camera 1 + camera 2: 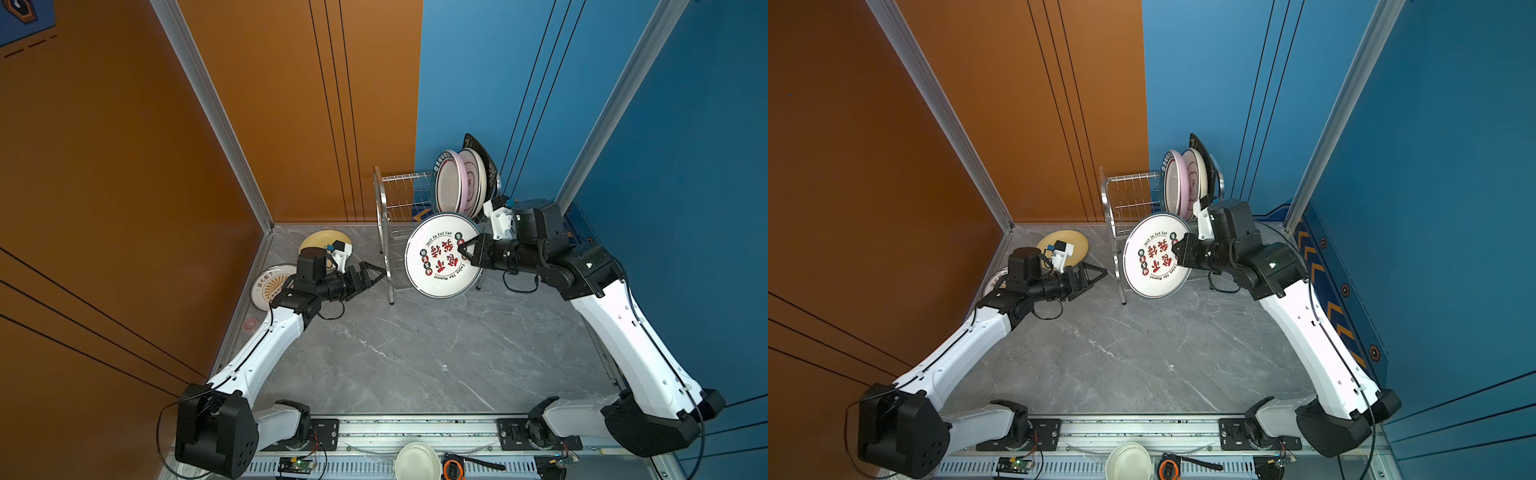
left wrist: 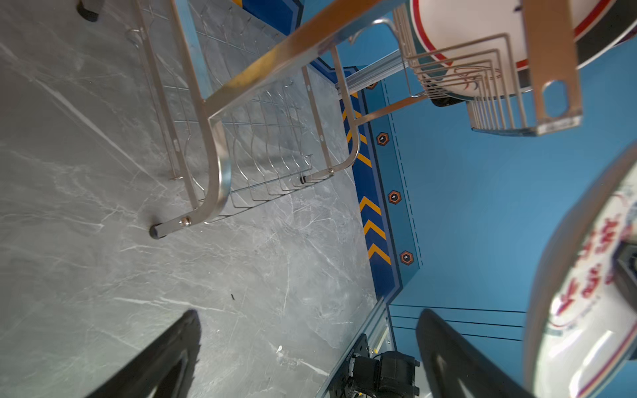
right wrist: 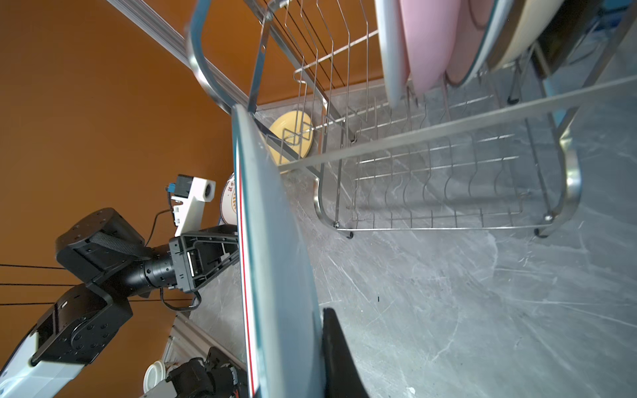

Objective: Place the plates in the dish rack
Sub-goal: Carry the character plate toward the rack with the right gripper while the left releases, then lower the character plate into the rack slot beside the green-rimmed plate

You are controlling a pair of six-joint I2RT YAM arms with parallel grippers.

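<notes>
Nearest, by rail: small white bowl (image 1: pixel 417 461). Further in, over grey marble bench (image 1: pixel 415 353): left pincer (image 1: pixel 376 275) released wide, empty, just beside near leg of dish rack (image 1: pixel 401 208). Sunburst plate (image 1: pixel 268 286) flat on bench, partly under left arm. Right pincer (image 1: pixel 463 249) clenched on white plate with red characters (image 1: pixel 436 270), held on edge, off bench, before rack's front. Beyond: yellow plate (image 1: pixel 320 241) flat at back left. On rack's upper tier, right end, all on edge: dark-ringed white plate (image 1: pixel 440 160), pink plate (image 1: pixel 451 187), cream plate (image 1: pixel 473 183), black square plate (image 1: pixel 482 153).
</notes>
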